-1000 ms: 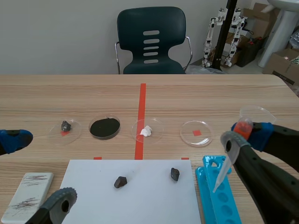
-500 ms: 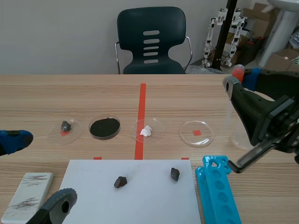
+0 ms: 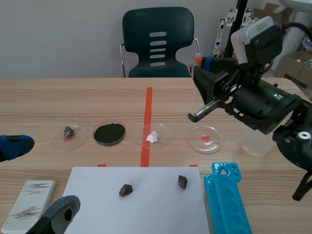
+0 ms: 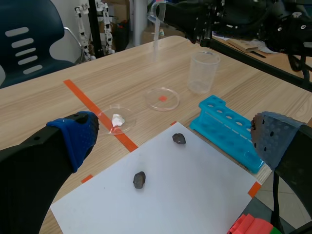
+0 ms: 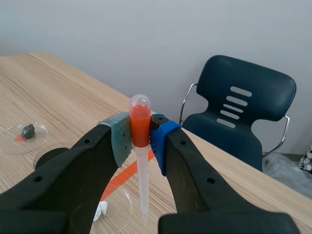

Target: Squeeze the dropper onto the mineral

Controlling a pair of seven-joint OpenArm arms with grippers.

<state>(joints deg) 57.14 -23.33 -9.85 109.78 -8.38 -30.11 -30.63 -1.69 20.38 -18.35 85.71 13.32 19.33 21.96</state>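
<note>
While right gripper (image 5: pixel 141 139) clamps the dropper (image 5: pixel 142 185) by its bulb, held high, squeeze onto mineral (image 3: pixel 182 182) appears not yet made; left gripper (image 4: pixel 173 146) gapes empty.

right arm (image 3: pixel 258 107) black | right tool (image 5: pixel 140 140) pads (image 5: pixel 120 139) grey-green, blue | white wrist box (image 3: pixel 253 33) | green light (image 3: pixel 275 96)

In the scene view my right arm (image 3: pixel 253 97) hides nearly all of the dropper (image 3: pixel 197 59); only its orange bulb peeks out at the far side. The beaker (image 3: pixel 257 146) stands partly behind that arm. The blue rack (image 3: pixel 226 200) and the streaked tile (image 3: pixel 27 204) run off the near edge. Of my left pincer (image 3: pixel 41 178) only the two fingertips show.
</note>
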